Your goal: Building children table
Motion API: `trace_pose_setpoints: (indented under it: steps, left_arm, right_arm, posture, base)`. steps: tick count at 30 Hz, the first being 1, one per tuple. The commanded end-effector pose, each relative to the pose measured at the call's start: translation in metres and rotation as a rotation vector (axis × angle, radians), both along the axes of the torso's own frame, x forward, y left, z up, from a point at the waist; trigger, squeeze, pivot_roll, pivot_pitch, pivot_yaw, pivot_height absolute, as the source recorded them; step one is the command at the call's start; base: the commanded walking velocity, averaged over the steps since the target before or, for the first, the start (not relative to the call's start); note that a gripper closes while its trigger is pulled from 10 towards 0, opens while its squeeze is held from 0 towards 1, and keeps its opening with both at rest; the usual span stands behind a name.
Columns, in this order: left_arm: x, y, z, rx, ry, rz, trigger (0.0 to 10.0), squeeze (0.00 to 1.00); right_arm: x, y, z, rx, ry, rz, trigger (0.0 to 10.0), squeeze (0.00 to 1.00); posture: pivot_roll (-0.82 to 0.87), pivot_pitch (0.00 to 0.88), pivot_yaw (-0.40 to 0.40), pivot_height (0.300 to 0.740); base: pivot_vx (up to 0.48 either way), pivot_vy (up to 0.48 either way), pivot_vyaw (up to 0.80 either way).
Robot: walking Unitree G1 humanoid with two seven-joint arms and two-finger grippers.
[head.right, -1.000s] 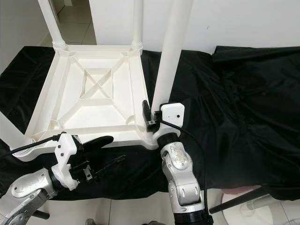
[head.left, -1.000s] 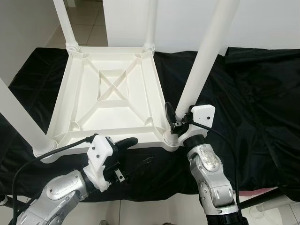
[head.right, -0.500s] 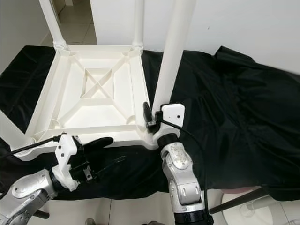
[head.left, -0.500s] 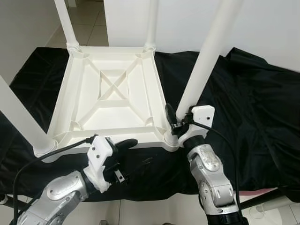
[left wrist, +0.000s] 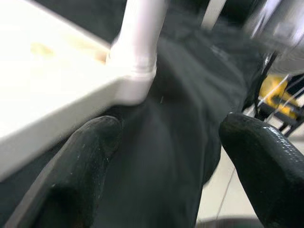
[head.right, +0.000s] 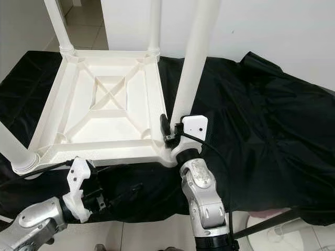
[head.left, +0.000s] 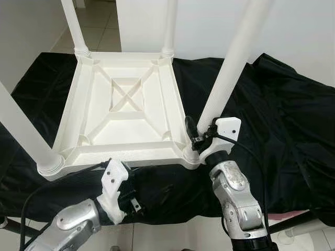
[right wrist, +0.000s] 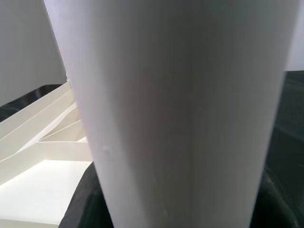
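Note:
A white plastic children's table (head.left: 125, 152) lies upside down on a black cloth, with all of its legs standing up. My right gripper (head.left: 201, 134) is shut on the near-right leg (head.left: 230, 68) just above its socket. In the right wrist view that leg (right wrist: 180, 109) stands between the dark fingers (right wrist: 80, 209). My left gripper (left wrist: 166, 161) is open and holds nothing. It hangs low in front of the table's near edge, over the cloth's front drape (head.left: 157, 191). The near-left leg (head.left: 23, 133) rises at the left edge.
The black cloth (head.left: 282, 115) covers the whole work surface and is rumpled at the right. White walls stand behind, with tiled floor at the far left (head.left: 99, 23). A black stand leg (head.left: 293, 222) shows at the lower right, above pale floor.
My left gripper has moved down slightly in front of the table's front edge. The right gripper still holds the leg. The camera has barely shifted.

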State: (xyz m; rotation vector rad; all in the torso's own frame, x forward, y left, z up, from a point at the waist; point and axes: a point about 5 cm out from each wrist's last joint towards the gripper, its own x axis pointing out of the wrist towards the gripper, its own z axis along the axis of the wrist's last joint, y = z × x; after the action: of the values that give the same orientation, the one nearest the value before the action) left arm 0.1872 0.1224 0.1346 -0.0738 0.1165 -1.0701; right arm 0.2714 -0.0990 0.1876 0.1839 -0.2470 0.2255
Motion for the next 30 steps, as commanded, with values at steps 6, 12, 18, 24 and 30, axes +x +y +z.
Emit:
trace_pose_setpoints:
  steps: [6, 12, 18, 24, 30]
  left_arm:
    - [-0.003, 0.006, -0.013, 0.056, 0.041, -0.049, 10.0, 0.00]
    - [-0.002, 0.012, -0.016, 0.074, 0.051, -0.031, 10.0, 0.00]
    - [0.001, 0.019, -0.017, 0.094, 0.049, -0.006, 10.0, 0.00]
    - [0.018, 0.041, -0.027, 0.146, 0.049, 0.141, 10.0, 0.00]
    - [0.044, 0.055, -0.023, 0.171, -0.039, 0.374, 10.0, 0.00]
  right_arm:
    - [-0.003, 0.001, -0.011, 0.316, 0.115, 0.027, 10.0, 0.00]
    - [-0.008, -0.004, -0.013, 0.403, 0.138, 0.060, 10.0, 0.00]
    - [-0.012, -0.006, -0.017, 0.451, 0.161, 0.080, 10.0, 0.00]
    - [-0.017, -0.014, -0.025, 0.525, 0.203, 0.100, 10.0, 0.00]
    - [-0.022, -0.023, -0.031, 0.597, 0.228, 0.117, 10.0, 0.00]
  posture:
    - [0.00, 0.126, -0.046, 0.740]
    - [0.00, 0.126, -0.042, 0.740]
    - [0.00, 0.126, -0.038, 0.740]
    - [0.00, 0.126, -0.030, 0.740]
    - [-0.01, 0.126, -0.023, 0.740]
  base:
    - [0.000, 0.000, 0.00]
    - [0.000, 0.000, 0.00]
    - [0.000, 0.000, 0.00]
    - [0.000, 0.000, 0.00]
    - [0.000, 0.000, 0.00]
